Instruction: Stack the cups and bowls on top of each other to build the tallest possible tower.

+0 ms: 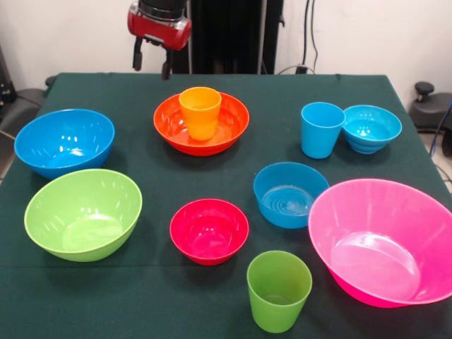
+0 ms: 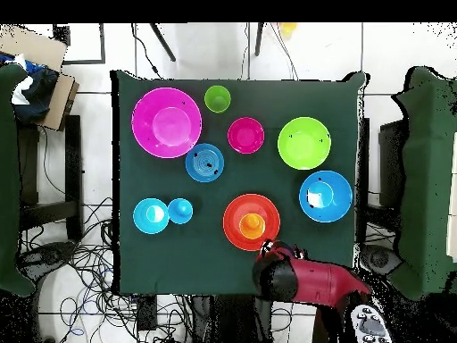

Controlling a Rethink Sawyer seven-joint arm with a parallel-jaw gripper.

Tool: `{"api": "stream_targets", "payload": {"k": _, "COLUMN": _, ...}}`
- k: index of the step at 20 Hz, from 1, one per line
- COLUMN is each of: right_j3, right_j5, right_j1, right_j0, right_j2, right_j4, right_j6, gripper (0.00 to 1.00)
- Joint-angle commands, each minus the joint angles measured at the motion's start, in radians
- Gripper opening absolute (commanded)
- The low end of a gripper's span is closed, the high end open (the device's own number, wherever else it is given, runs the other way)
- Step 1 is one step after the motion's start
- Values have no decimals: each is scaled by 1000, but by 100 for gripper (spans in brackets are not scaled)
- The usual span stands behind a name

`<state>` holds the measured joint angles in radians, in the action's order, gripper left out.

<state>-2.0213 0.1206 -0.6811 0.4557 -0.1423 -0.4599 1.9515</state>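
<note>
Ten pieces spread over surface (image 1: 395, 99), pink bowl (image 1: 385, 240) largest; only orange cup (image 1: 200, 111) is nested, in orange bowl (image 1: 201, 123). Pincer (image 1: 152, 62) is held parted and empty behind it. Stacking judged barely begun; a descent onto a base piece is needed next

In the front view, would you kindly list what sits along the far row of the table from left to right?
Large blue plastic bowl → wide orange plastic bowl holding the orange plastic cup → light blue plastic cup → small turquoise plastic bowl.
</note>
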Motion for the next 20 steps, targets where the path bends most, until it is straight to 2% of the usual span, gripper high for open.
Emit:
{"api": "stream_targets", "payload": {"k": 1, "right_j3": -75, "right_j5": -107, "right_j1": 57, "right_j0": 44, "right_j2": 105, "right_j4": -84, "right_j6": 57, "gripper": 100}}
{"api": "stream_targets", "payload": {"k": 6, "right_j3": -116, "right_j5": -105, "right_j1": 28, "right_j0": 108, "right_j2": 115, "right_j4": -116, "right_j6": 40, "gripper": 100}}
{"api": "stream_targets", "payload": {"k": 12, "right_j3": -131, "right_j5": -97, "right_j1": 16, "right_j0": 117, "right_j2": 119, "right_j4": -126, "right_j6": 48, "gripper": 100}}
{"api": "stream_targets", "payload": {"k": 20, "right_j3": -18, "right_j5": -42, "right_j1": 49, "right_j0": 101, "right_j2": 152, "right_j4": -131, "right_j6": 9, "gripper": 100}}
